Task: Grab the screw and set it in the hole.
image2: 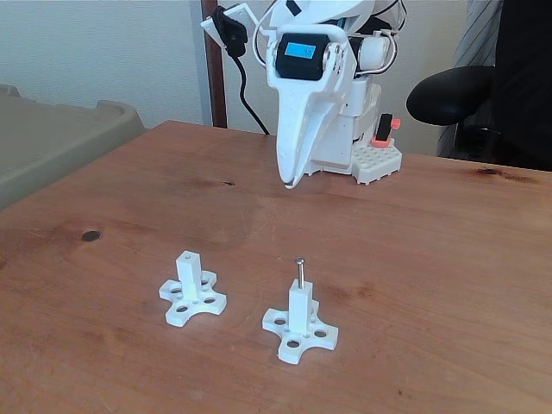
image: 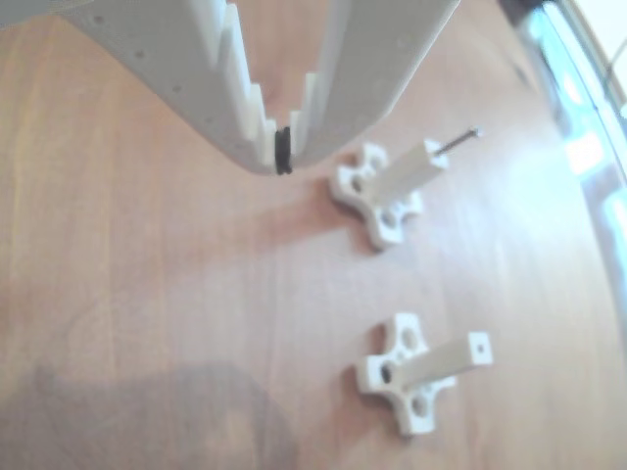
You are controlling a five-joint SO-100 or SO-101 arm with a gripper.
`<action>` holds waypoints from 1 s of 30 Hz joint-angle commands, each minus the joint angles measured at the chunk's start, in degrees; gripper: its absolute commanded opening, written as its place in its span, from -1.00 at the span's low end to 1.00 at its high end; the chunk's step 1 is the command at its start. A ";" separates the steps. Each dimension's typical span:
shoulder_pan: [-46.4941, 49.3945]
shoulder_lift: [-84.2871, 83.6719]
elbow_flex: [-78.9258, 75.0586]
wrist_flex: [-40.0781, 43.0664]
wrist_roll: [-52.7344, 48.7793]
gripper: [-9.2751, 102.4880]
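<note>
While the wooden table (image2: pixel 448 259) fills most of the fixed view, a pale wall runs behind it along the upper edge, with a dark upright post at upper centre, a grey-green plastic bin (image2: pixel 52 138) at the left edge and a black office chair (image2: pixel 466 95) at the upper right. The tabletop is reddish-brown, with darker knots and one small dark spot at centre left. In the other view a bright glare washes out the right margin, and what lies there cannot be made out; a soft shadow sits at the lower left.

The white arm (image2: pixel 319 78) stands at the far side of the table, upper centre, on a white base beside a small white block with a red part. A blue display glows on its body. Its top is cut off by the frame.

The gripper (image2: pixel 291 179) hangs point-down above bare wood, well apart from both posts. In the other view the gripper (image: pixel 283 152) enters from the top edge, its toothed jaws closed together with nothing between them; a black band sits at the tip.

Two white posts on cross-shaped bases stand in the lower centre of the fixed view. The right post (image2: pixel 299 315) carries the screw (image2: pixel 300 272) upright in the hole at its top, so the bore itself is hidden. The left post (image2: pixel 190 280) shows an empty bore.
</note>
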State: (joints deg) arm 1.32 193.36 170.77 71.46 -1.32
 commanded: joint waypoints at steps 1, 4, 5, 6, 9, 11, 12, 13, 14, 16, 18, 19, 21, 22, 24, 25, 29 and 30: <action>-0.18 3.78 0.62 3.69 -0.79 -0.91; -0.18 4.39 0.79 3.87 -0.88 -0.91; -0.18 4.83 0.88 3.96 -0.88 -0.91; -0.18 5.10 0.97 4.04 -0.97 -0.91; 0.09 5.10 0.97 4.13 -0.88 -0.91; 0.09 5.19 0.97 4.13 -0.97 -0.91; 0.09 5.19 0.97 4.13 -0.97 -0.91; 0.09 5.19 0.97 4.13 -0.97 -0.91; 0.09 5.19 1.05 4.13 -0.97 -0.91; 0.09 5.19 1.05 4.13 -0.97 -0.91; 0.09 5.19 1.05 4.13 -1.05 -0.91; 0.09 5.19 1.05 4.13 -1.05 -0.91; 0.09 5.19 1.05 4.13 -1.05 -0.91; 0.09 5.19 1.05 4.13 -1.05 -0.91; 0.09 5.19 1.05 4.13 -1.05 -0.91; 0.09 5.19 1.05 4.13 -1.05 -0.91; 0.09 5.19 1.05 4.13 -1.05 -0.91; 0.09 5.19 1.05 4.13 -1.05 -0.91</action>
State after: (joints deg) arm 1.41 197.58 171.12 72.51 -2.02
